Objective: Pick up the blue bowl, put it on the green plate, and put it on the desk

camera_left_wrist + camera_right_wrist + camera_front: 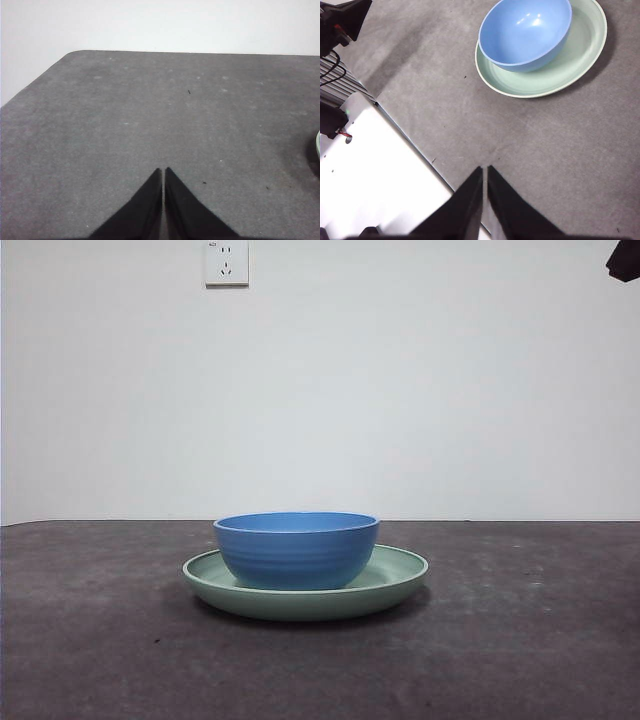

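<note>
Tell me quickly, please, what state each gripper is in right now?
Left gripper: closed, holding nothing, above the dark grey-brown matte desk.
Right gripper: closed, holding nothing, apart from the round medium-blue bowl.

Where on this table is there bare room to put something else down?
The desk lies bare on both sides of the green plate and in front of it. The only occupied spot is the middle, where the blue bowl sits on the plate. Both end effectors hang away from the dishes.

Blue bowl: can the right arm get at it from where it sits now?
Probably yes. The blue bowl sits in the green plate, open side up, and only bare desk lies between it and the right pincer, which is shut and would need to open.
</note>
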You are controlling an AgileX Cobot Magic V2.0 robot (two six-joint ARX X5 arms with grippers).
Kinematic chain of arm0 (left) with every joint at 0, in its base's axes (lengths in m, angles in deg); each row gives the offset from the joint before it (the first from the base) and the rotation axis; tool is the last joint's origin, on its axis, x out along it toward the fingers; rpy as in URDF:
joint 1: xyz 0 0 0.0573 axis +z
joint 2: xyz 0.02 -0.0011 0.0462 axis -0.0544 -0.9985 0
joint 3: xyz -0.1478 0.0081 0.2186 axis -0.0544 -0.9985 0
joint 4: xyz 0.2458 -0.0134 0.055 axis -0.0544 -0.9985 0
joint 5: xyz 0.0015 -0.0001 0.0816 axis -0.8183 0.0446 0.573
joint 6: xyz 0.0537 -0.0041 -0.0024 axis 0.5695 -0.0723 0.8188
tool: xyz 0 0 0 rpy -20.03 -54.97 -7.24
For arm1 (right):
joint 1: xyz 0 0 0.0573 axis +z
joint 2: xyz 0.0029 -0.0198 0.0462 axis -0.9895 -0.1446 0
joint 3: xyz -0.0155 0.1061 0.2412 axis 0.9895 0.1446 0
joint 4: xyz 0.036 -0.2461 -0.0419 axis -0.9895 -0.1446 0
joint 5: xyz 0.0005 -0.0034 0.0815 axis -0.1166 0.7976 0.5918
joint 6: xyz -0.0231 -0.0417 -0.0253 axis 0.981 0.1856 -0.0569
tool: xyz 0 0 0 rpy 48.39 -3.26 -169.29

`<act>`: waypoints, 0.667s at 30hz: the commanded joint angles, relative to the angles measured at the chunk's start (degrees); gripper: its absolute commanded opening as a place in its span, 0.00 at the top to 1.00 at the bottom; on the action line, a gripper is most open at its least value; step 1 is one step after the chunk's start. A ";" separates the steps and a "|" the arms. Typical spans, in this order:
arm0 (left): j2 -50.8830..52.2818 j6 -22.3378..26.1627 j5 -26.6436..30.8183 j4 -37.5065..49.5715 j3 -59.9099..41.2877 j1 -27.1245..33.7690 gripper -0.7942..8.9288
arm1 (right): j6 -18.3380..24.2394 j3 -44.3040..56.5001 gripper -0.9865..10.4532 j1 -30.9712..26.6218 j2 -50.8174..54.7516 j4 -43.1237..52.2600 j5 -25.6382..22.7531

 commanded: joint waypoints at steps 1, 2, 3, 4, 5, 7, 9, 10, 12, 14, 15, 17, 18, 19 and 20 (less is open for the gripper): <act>0.04 -0.15 0.13 -0.26 -1.16 0.13 0.91 | 0.63 -0.94 0.90 0.31 -0.39 0.55 0.15; 0.04 -0.15 0.13 -0.26 -1.16 0.13 0.91 | 0.63 -0.94 0.90 0.31 -0.42 0.55 0.17; 0.04 -0.15 0.13 -0.26 -1.16 0.13 0.91 | 0.63 -0.94 0.90 0.31 -0.42 0.55 0.15; 0.04 -0.13 0.13 -0.26 -1.16 0.13 0.91 | 0.63 -0.94 0.90 0.31 -0.42 0.55 0.15; 0.04 -0.15 0.13 -0.26 -1.16 0.13 0.91 | 0.63 -0.94 0.90 0.31 -0.42 0.55 0.15; 0.04 -0.15 0.13 -0.28 -1.16 0.13 0.91 | 0.63 -0.94 0.90 0.31 -0.39 0.55 0.15; 0.04 -0.15 0.13 -0.28 -1.16 0.13 0.91 | 0.63 -0.94 0.90 0.31 -0.42 0.55 0.17; 0.04 -0.15 0.13 -0.26 -1.16 0.13 0.91 | 0.63 -0.94 0.90 0.31 -0.42 0.55 0.15; 0.04 -0.15 0.13 -0.26 -1.16 0.13 0.91 | 0.63 -0.96 0.90 0.31 -0.42 0.55 0.15; 0.04 -0.15 0.13 -0.26 -1.16 0.13 0.91 | 0.63 -0.94 0.90 0.31 -0.39 0.55 0.15; 0.04 -0.15 0.13 -0.26 -1.16 0.13 0.91 | 0.63 -0.94 0.90 0.31 -0.33 0.55 0.13; 0.02 -0.15 0.13 -0.26 -1.16 0.13 0.91 | 2.58 -0.94 0.90 -0.31 0.83 0.92 -0.35; 0.04 -0.15 0.13 -0.28 -1.16 0.13 0.91 | 5.38 -0.94 0.90 -1.18 1.95 1.40 -1.25; 0.04 -0.15 0.13 -0.26 -1.16 0.13 0.91 | 7.34 -0.87 0.90 -2.08 2.71 2.16 -1.22; 0.04 -0.15 0.13 -0.26 -1.16 0.13 0.91 | 8.35 -0.76 0.90 -3.39 3.82 3.41 -1.16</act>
